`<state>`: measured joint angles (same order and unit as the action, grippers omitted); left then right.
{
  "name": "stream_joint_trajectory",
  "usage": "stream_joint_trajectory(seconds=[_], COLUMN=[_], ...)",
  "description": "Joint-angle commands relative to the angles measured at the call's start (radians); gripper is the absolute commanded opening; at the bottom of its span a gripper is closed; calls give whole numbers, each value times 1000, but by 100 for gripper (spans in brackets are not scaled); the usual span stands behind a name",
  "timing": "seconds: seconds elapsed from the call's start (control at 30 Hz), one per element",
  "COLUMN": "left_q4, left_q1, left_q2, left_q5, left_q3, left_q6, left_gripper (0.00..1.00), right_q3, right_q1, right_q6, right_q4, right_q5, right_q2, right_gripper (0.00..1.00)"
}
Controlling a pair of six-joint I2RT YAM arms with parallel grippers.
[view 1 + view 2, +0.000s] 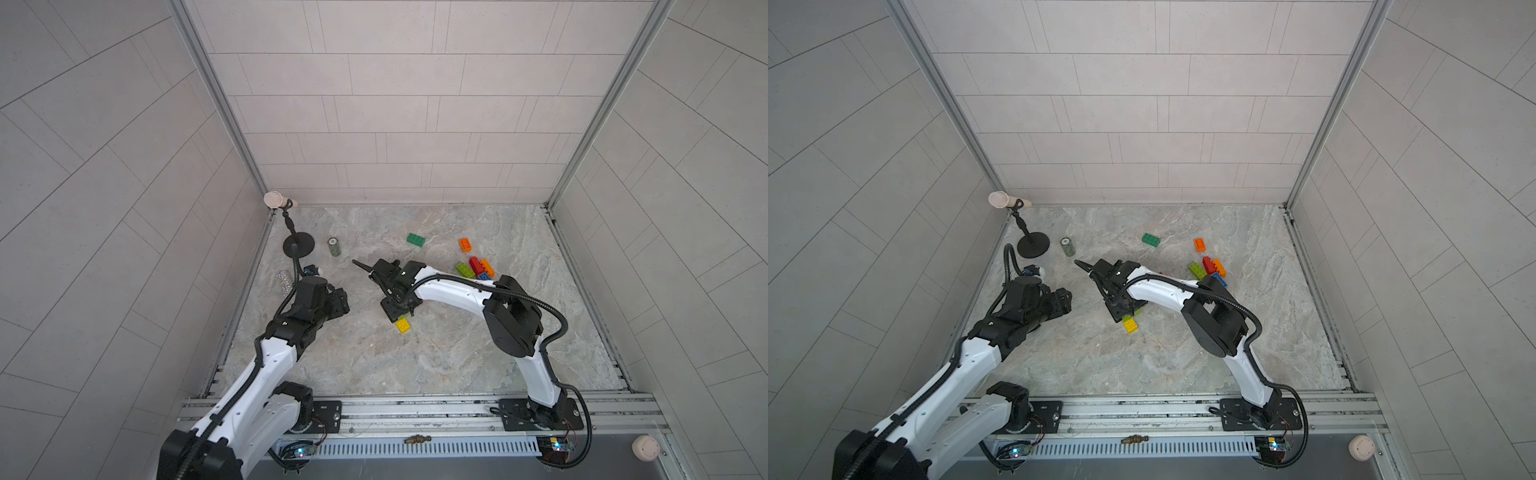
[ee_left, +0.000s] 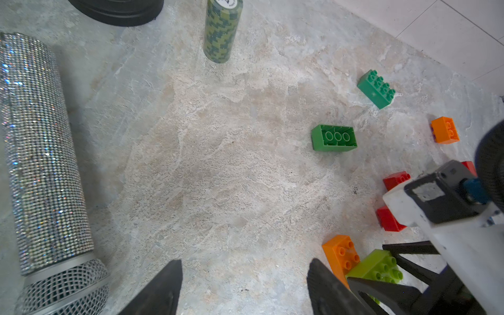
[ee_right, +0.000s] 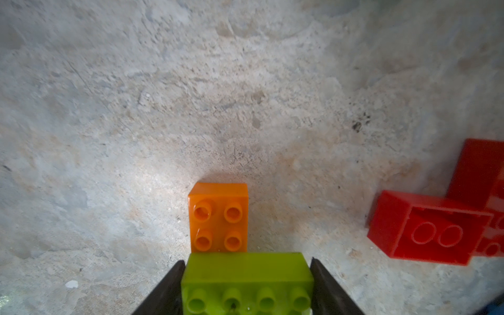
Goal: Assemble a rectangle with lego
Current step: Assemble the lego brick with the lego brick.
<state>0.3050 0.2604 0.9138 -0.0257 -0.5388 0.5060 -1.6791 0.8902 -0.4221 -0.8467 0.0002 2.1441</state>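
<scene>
Lime brick (image 3: pixel 246 283) studs-up, long axis crosswise in right end effector (image 3: pixel 247 261).

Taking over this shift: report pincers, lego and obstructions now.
Left pincer open, empty. Right pincer shut on lime brick, over part of orange brick. Red bricks lie clear of it; glittery microphone beside left pincer, not blocking.

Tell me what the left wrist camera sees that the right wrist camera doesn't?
Only the left wrist view: the glittery silver tube, the camouflage can, the dark green brick, an upside-down green brick and the open left gripper. Only the right wrist view: the hollow underside of a red brick. Both: the lime brick clamped in the right gripper, with an orange brick partly beneath it.
</scene>
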Motion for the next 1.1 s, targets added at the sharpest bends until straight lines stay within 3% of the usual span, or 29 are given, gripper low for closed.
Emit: stream_joint_trajectory(seconds=[0.0,0.23,0.67,0.83,1.07], left_q4=[-33,-40,-63,-28,-44], left_q1=[11,14,13,13,15], left_q2=[38,113,112,98,87], left_q5=[-1,0,22,-3,-9], left_q3=[-53,-74,-41,-71,-79], left_q6=[-4,-33,-58,-59,-47], left_gripper=[77,77,77,77,78], right_q3=[112,108,92,135,146], right_q1=[-11,-11,-15,0,42], right_q6=[16,17,25,3,-135], right_q4=[-101,-98,-112,-136,-132], right_q5=[100,66,69,32,-44], right_q2=[170,229,313,192,8], right_gripper=[0,0,0,0,1])
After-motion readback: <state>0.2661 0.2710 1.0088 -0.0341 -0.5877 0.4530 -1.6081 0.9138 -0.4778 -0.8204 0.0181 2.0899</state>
